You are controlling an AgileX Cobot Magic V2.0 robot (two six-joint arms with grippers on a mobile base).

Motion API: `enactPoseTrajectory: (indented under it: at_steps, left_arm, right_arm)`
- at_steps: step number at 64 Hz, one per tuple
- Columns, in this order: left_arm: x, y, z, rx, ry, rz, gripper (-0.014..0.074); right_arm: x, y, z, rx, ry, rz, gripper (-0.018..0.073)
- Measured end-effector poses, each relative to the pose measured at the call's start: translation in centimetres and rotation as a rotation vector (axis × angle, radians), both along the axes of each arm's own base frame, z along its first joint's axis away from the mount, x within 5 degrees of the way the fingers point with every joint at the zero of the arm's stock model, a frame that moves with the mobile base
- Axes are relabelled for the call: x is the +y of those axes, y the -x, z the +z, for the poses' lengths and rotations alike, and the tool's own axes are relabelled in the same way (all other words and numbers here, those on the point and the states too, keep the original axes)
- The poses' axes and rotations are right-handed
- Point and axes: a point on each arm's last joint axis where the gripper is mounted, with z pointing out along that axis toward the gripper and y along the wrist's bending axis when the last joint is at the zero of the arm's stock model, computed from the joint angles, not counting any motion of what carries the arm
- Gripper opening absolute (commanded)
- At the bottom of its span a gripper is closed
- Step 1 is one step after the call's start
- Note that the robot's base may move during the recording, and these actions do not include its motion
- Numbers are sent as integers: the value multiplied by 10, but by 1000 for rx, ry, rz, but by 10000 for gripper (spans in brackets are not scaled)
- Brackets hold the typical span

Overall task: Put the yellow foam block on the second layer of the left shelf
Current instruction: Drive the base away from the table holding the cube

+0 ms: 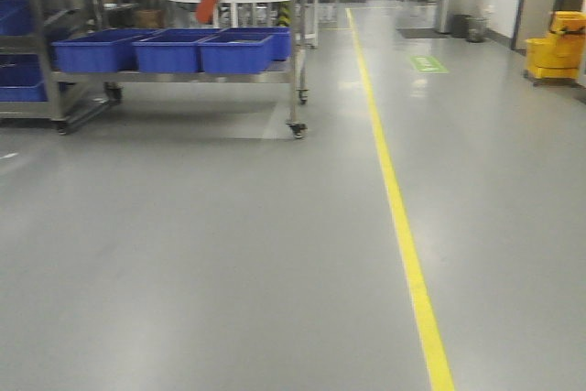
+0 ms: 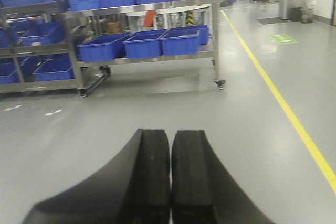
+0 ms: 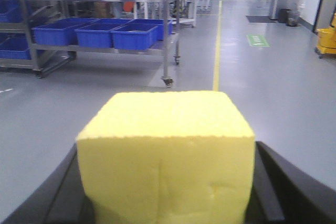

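The yellow foam block [image 3: 167, 145] fills the lower half of the right wrist view, a bright cube with a crease down its near face. My right gripper [image 3: 168, 187] is shut on it, one black finger [image 3: 65, 192] showing at each side. In the left wrist view my left gripper [image 2: 170, 136] is shut with nothing between its fingers, held over bare grey floor. The steel shelf [image 1: 295, 43] on castors stands ahead to the left, several blue bins [image 1: 234, 50] on its lower layer and more on top. Neither gripper shows in the front view.
A yellow floor line [image 1: 396, 199] runs forward right of the shelf. A yellow mop bucket [image 1: 555, 47] stands far right, a green floor mark [image 1: 428, 64] and a grey bin [image 1: 475, 27] beyond. More bin racks [image 2: 37, 51] stand further left.
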Motion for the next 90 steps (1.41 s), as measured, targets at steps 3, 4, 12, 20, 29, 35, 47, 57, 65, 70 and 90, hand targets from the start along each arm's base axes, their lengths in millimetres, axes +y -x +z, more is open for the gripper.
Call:
enactPoseTrajectory:
  at_steps: [3, 4, 12, 20, 29, 35, 47, 57, 65, 70, 90]
  left_arm:
    - [0, 0, 0, 0, 0, 0, 136]
    - [0, 0, 0, 0, 0, 0, 136]
    - [0, 0, 0, 0, 0, 0, 136]
    - [0, 0, 0, 0, 0, 0, 136]
    - [0, 0, 0, 0, 0, 0, 136]
    - [0, 0, 0, 0, 0, 0, 136]
    - [0, 0, 0, 0, 0, 0, 136]
    - [0, 0, 0, 0, 0, 0, 136]
    - [0, 0, 0, 0, 0, 0, 136]
    - [0, 0, 0, 0, 0, 0, 136]
    - [0, 0, 0, 0, 0, 0, 136]
  right_arm:
    - [0, 0, 0, -2, 0, 0, 505]
    - [0, 0, 0, -2, 0, 0, 505]
    - [0, 0, 0, -2, 0, 0, 505]
    - [0, 0, 0, -2, 0, 0, 505]
    - [0, 0, 0, -2, 0, 0, 505]
    - [0, 0, 0, -2, 0, 0, 505]
    - [0, 0, 0, -2, 0, 0, 505]
    - [0, 0, 0, -2, 0, 0, 505]
    - [0, 0, 0, -2, 0, 0, 505]
    - [0, 0, 0, -2, 0, 0, 505]
    - [0, 0, 0, -2, 0, 0, 505]
